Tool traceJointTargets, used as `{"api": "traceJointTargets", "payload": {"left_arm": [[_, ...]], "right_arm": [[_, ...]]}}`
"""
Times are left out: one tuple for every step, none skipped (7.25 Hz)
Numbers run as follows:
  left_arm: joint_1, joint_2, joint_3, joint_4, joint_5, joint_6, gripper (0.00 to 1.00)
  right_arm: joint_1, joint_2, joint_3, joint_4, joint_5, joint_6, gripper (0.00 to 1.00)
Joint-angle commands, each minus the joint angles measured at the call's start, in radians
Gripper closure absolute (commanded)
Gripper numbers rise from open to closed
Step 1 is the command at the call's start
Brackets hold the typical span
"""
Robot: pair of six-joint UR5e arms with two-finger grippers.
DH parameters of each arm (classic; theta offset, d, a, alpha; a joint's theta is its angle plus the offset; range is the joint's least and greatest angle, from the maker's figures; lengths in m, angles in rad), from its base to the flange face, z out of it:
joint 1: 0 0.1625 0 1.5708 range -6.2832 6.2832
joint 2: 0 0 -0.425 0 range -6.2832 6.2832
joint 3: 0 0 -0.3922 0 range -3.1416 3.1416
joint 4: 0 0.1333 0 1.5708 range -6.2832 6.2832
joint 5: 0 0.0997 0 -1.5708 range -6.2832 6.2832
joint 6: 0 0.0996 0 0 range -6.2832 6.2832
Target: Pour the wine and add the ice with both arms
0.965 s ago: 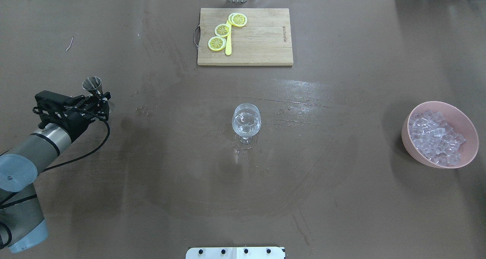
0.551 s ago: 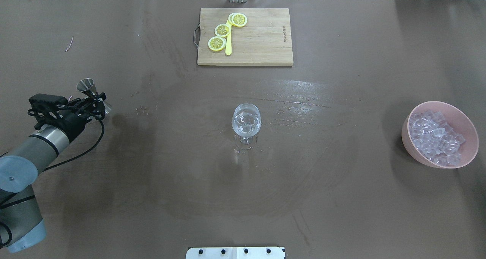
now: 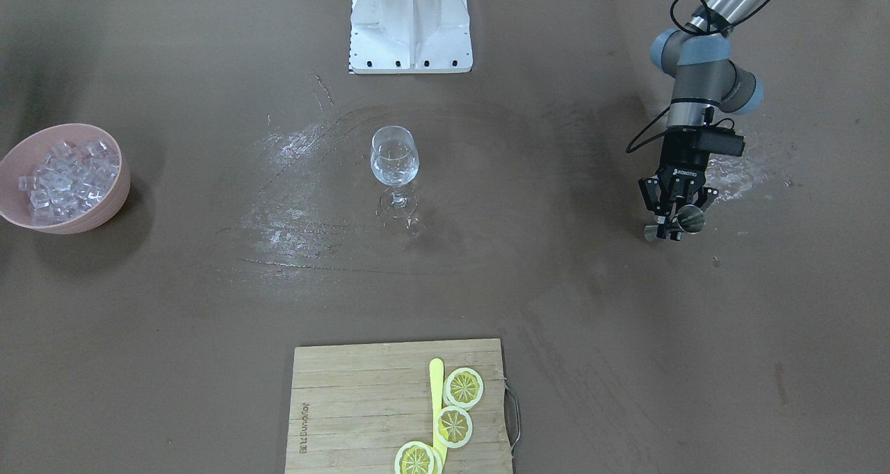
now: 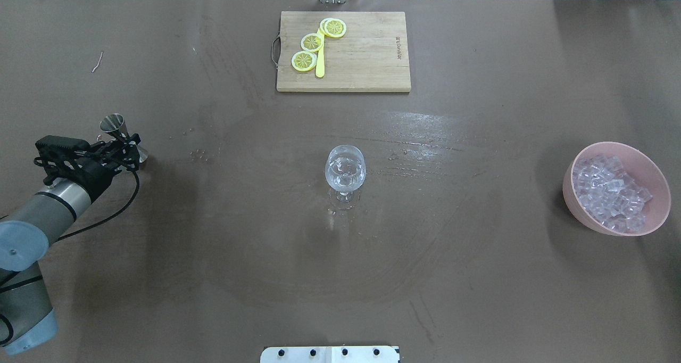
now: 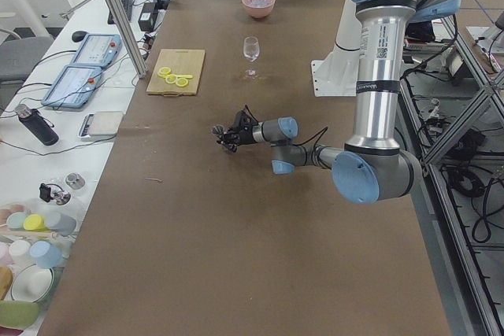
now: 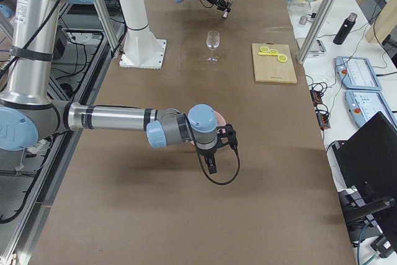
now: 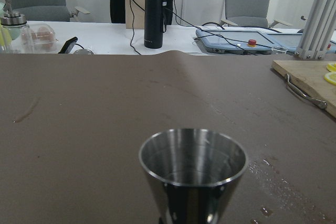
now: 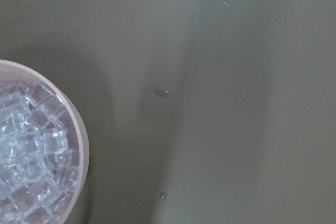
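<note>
Centre left, a steel cone jigger point(image 4: 113, 123) is clamped upright by the left gripper point(image 4: 129, 143), seemingly against spills. Fingers of the right gripper point(image 6: 212, 164) are wide open.

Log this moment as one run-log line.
left gripper shut on jigger | wine glass upright mid-table | right gripper near bowl of ice, jaws open
</note>
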Motion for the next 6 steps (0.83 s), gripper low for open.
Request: {"api": "traceJointTargets", "payload": {"left_arm": [[0.000,0.007,0.000,-0.009,0.002,0.003,1.00],[0.000,0.021,0.002,-0.009,0.002,0.006,1.00],[0.000,0.023,0.002,-0.010,0.002,0.034,1.00],[0.000,0.023,0.002,-0.012,0.002,0.048,0.94],[0.001,0.027,0.000,-0.012,-0.001,0.051,0.87],[0.001,0.027,0.002,-0.026,-0.003,0.077,0.76]], "right_arm": [[0.000,-0.001,0.000,0.000,0.000,0.000,0.00],[0.000,-0.001,0.000,0.000,0.000,0.000,0.00],[0.000,-0.001,-0.002,0.000,0.000,0.000,0.00],[0.000,-0.001,0.000,0.000,0.000,0.000,0.00],[0.000,-0.001,0.000,0.000,0.000,0.000,0.00],[0.000,-0.001,0.000,0.000,0.000,-0.002,0.00]]}}
